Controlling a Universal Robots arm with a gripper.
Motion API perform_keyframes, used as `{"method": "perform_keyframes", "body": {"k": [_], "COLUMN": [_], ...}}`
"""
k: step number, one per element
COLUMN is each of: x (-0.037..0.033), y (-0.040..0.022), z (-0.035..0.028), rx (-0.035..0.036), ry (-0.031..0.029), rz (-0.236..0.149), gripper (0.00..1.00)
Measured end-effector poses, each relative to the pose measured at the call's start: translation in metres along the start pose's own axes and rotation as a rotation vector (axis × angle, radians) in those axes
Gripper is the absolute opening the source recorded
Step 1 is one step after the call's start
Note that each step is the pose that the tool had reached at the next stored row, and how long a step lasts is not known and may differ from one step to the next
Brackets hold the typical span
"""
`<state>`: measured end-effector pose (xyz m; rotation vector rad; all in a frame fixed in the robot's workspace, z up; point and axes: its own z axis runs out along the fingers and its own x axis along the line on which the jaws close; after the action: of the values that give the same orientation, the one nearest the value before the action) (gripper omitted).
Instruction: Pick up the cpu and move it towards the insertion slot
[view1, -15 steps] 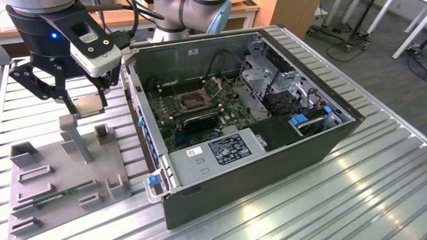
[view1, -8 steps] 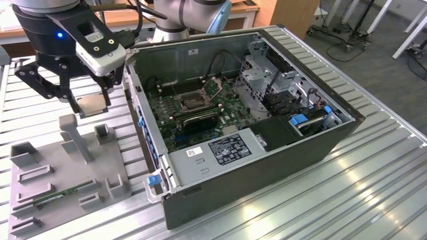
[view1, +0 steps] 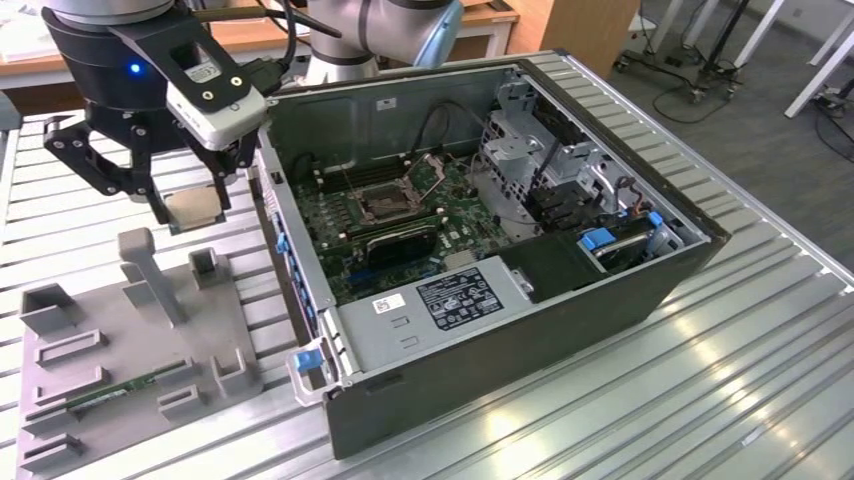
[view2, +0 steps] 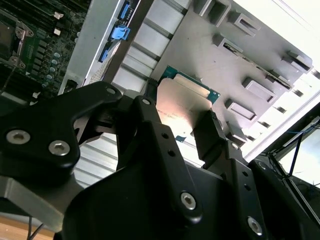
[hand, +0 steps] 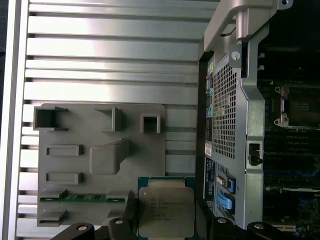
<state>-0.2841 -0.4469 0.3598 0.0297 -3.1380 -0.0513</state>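
In the exterior view my gripper (view1: 194, 205) hangs above the grey fixture tray (view1: 134, 350), beside the open computer case (view1: 534, 300), well apart from the insertion slot (view1: 383, 203); pickup looks done, travel remains. In the second wrist view my jaws are clamped on the cpu (view2: 182, 102). The first wrist view shows its metal top and the memory stick (hand: 82, 197).

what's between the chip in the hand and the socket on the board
The hand holds the small square silvery chip with a green rim outside the open grey computer case. The case's side wall with blue tabs stands between it and the square metal-framed socket. Above the wall, nothing visible blocks the way.
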Motion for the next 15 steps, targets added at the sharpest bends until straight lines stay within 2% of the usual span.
{"method": "perform_keyframes", "body": {"k": [15], "x": [-0.0007], "y": [0.0001], "z": [-0.0038], "rx": [0.0000], "ry": [0.0001], "rz": [0.000], "gripper": [0.54]}}
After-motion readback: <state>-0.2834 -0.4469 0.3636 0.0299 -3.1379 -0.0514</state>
